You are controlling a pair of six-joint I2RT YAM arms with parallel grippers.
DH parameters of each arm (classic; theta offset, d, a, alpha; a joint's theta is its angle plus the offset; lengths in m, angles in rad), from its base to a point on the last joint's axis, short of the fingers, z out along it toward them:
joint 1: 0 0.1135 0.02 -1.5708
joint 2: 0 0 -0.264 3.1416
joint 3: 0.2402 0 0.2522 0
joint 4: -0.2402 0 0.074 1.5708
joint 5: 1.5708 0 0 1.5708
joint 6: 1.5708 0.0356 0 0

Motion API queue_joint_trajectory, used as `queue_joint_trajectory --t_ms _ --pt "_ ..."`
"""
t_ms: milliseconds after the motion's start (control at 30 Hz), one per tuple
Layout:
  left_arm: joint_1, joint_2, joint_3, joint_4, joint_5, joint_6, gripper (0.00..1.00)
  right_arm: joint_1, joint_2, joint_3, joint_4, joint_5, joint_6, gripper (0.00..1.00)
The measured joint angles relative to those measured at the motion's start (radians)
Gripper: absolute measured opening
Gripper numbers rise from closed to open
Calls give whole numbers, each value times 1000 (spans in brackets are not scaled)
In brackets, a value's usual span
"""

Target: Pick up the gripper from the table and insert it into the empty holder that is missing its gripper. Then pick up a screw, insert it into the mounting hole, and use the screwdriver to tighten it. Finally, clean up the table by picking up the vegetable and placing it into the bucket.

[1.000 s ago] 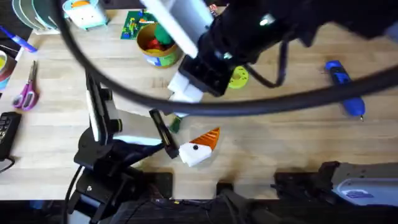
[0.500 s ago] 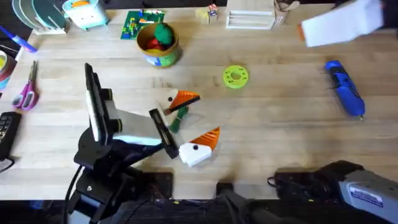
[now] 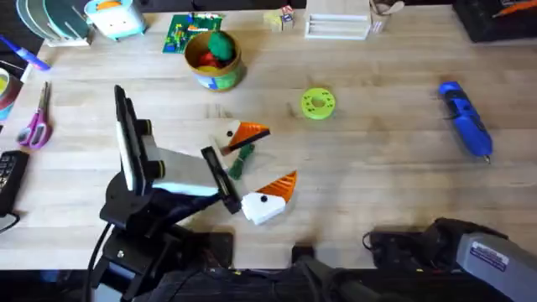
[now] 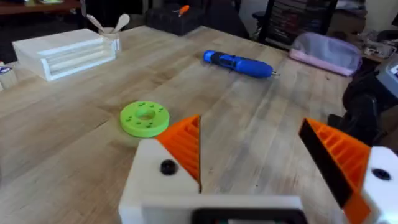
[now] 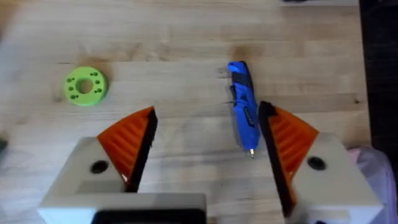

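Observation:
My left gripper [image 3: 270, 158] [image 4: 250, 121] stands open at the table's middle. Its far finger is a white block with an orange tip and a black dot on its side. The near finger is a white block with an orange tip. The green vegetable [image 3: 240, 159] lies between the two fingers. My right gripper [image 5: 208, 109] is open, clear of the blue screwdriver [image 5: 244, 109] [image 3: 464, 119] [image 4: 239, 63]. The yellow bucket [image 3: 215, 60] stands at the back. The screw is out of view.
A green disc [image 3: 317, 103] [image 4: 144, 118] [image 5: 85, 85] lies right of the bucket, which holds round toy foods. Purple scissors [image 3: 35, 117] lie at the left edge. A white rack [image 3: 338, 25] stands at the back. The right arm [image 3: 474, 252] rests at the lower right.
The right arm, which reached across the middle close under the camera, has drawn back to the right and out of the way, uncovering the left gripper's far finger and the vegetable. The left arm has not moved.

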Motion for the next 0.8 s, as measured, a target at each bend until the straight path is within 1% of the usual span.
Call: queue_joint_trajectory --t_ms 133,233,433,567,800 --pt "0 0 0 0 0 17 992 -59 32 1 11 0 -87 987" --pt "0 0 0 0 1 40 993 -100 82 1 11 0 -124 988" --pt "0 0 0 0 0 65 993 -212 216 1 3 -3 -174 989" --pt "0 0 0 0 0 72 993 -290 320 1 -24 -35 -230 989" --pt "0 0 0 0 0 75 993 -334 503 1 -28 -52 -376 989"
